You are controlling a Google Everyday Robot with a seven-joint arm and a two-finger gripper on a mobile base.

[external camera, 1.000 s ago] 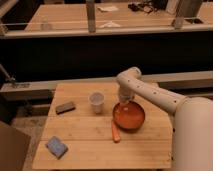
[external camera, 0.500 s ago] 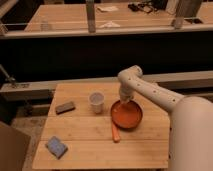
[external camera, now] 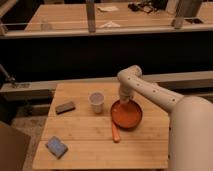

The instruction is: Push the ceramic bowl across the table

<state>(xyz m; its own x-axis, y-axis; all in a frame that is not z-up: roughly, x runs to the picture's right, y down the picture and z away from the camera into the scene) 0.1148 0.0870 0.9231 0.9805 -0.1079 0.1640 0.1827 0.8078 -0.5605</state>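
The ceramic bowl (external camera: 127, 115) is orange-red and sits on the wooden table (external camera: 90, 147), right of centre. My gripper (external camera: 123, 101) reaches down from the white arm (external camera: 150, 92) to the bowl's far rim, at or just inside it. An orange carrot-like item (external camera: 115, 133) lies against the bowl's front left edge.
A white cup (external camera: 96, 102) stands just left of the bowl. A dark rectangular block (external camera: 65, 107) lies at the left, and a blue sponge (external camera: 56, 146) lies near the front left corner. A dark counter and railing run behind the table.
The arm and the bowl have shifted slightly left on the table; the gripper stays at the bowl's far rim.
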